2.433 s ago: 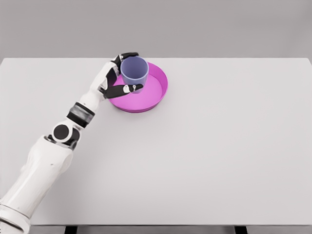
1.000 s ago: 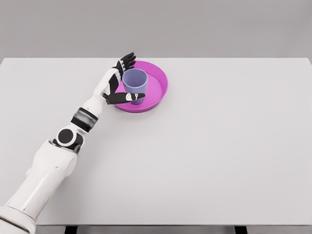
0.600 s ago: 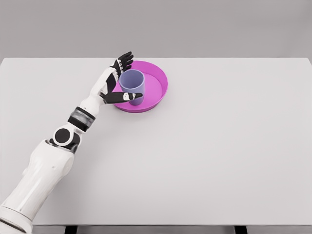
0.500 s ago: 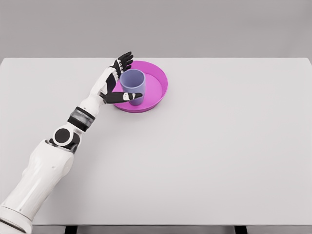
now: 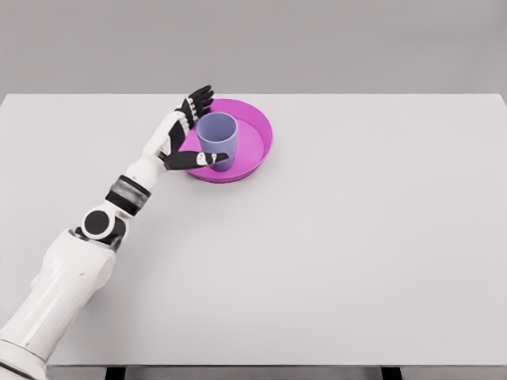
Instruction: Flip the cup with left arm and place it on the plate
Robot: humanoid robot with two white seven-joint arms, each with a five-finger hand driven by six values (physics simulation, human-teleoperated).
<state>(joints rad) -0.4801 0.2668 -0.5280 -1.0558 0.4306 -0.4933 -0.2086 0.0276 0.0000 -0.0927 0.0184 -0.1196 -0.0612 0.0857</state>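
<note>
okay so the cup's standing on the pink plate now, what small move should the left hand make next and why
Probably draw the left hand back to the left, away from the cup. The cup stands upright, mouth up, on the plate, and the fingers are spread open, so only a clean retreat seems left.

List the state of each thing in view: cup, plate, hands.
cup: upright, mouth up, standing on the plate, not gripped.
plate: flat on the table, holding the cup in its left part.
left hand: open, fingers spread beside the cup, thumb in front of the cup's base.
right hand: not in view.
table: carries the plate.
</note>
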